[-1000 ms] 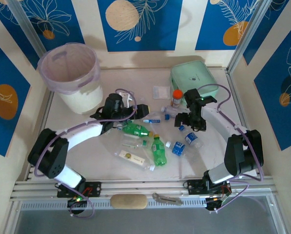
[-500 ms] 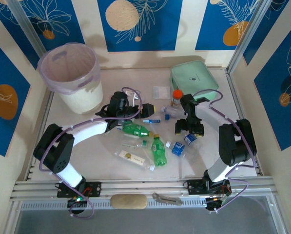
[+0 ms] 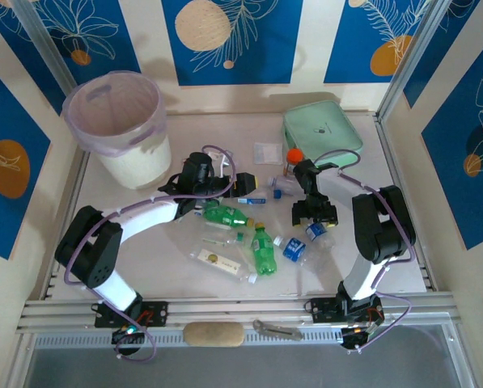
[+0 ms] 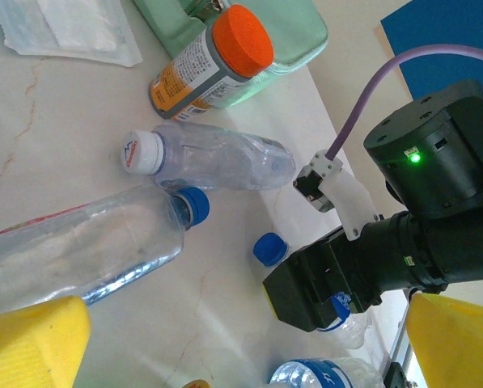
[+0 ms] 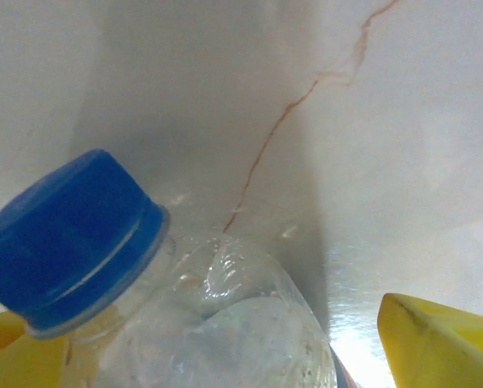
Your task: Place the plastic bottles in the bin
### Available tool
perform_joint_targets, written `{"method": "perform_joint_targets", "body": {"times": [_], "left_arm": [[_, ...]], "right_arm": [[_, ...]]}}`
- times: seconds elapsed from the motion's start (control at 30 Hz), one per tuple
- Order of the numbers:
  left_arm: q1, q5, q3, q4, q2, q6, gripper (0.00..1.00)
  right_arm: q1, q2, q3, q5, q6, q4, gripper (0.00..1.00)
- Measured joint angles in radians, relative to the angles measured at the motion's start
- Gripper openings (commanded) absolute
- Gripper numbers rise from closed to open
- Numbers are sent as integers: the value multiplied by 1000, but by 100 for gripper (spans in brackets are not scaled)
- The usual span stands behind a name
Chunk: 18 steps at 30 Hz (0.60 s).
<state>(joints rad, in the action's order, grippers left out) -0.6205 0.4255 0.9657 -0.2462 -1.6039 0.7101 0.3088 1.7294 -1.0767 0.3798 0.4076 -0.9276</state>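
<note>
Several crushed plastic bottles lie mid-table: two green ones [image 3: 225,215] [image 3: 263,249], a flat clear one [image 3: 221,263] and a blue-labelled one [image 3: 295,246]. My right gripper [image 3: 314,217] points down over a clear blue-capped bottle [image 5: 225,323]. That bottle's neck sits between the yellow fingers [image 5: 435,339], open, with a gap showing on the right side. My left gripper [image 3: 233,184] is open and holds nothing [image 4: 241,331]; a blue-capped clear bottle [image 4: 87,250] and a white-capped one [image 4: 217,162] lie ahead of it. The bin [image 3: 156,121] stands at the far left.
An orange-capped jar [image 3: 293,162] stands beside the mint-green case [image 3: 322,128] at the back right, with a white packet [image 3: 267,153] to its left. On the front rail lie a tan pad [image 3: 213,333] and a metal tool [image 3: 277,329]. Side walls enclose the table.
My right gripper has moved down over the blue-capped bottle, and its jaws have narrowed. The left gripper shifted slightly right early on, then held still.
</note>
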Motion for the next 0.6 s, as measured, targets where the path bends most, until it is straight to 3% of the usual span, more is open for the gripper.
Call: {"method": "perform_joint_targets", "body": {"times": [0.33,0.6], "left_arm": [[0,-5,2,12,0,-1,100],[-3,-26,2,51,6,-4,100]], "right_arm": [[27,9,-1,84,1,0,77],[51,48,-10,101,2,7,63]]}}
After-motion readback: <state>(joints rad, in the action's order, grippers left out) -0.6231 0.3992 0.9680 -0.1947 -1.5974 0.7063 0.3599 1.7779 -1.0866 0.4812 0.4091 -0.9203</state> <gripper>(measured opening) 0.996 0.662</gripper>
